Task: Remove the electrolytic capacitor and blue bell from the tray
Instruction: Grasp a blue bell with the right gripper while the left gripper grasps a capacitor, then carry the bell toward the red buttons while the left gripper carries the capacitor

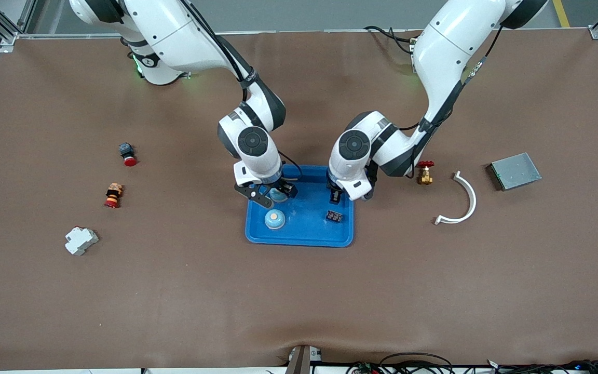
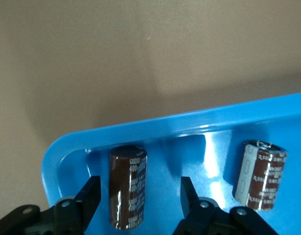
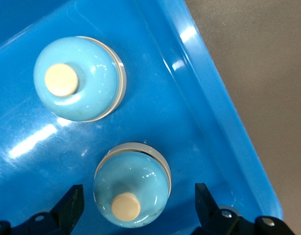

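A blue tray [image 1: 304, 236] lies mid-table. My left gripper [image 1: 336, 197] is low over the tray's corner toward the left arm and open. In the left wrist view the left gripper [image 2: 138, 192] straddles a brown capacitor [image 2: 127, 188] lying in the tray [image 2: 189, 127], with gaps on both sides. A second capacitor [image 2: 261, 175] lies beside it and also shows in the front view [image 1: 334, 215]. My right gripper [image 1: 270, 195] is open over the tray's other end. In the right wrist view the right gripper [image 3: 137, 198] straddles a light-blue bell [image 3: 132, 185] without touching it. A second bell [image 3: 79, 78] stands next to it, nearer the front camera [image 1: 274, 219].
Toward the right arm's end lie a red-capped button [image 1: 127, 154], a small stacked part [image 1: 113, 196] and a white breaker [image 1: 81, 240]. Toward the left arm's end lie a brass valve [image 1: 424, 174], a white curved strip [image 1: 462, 200] and a grey metal box [image 1: 514, 171].
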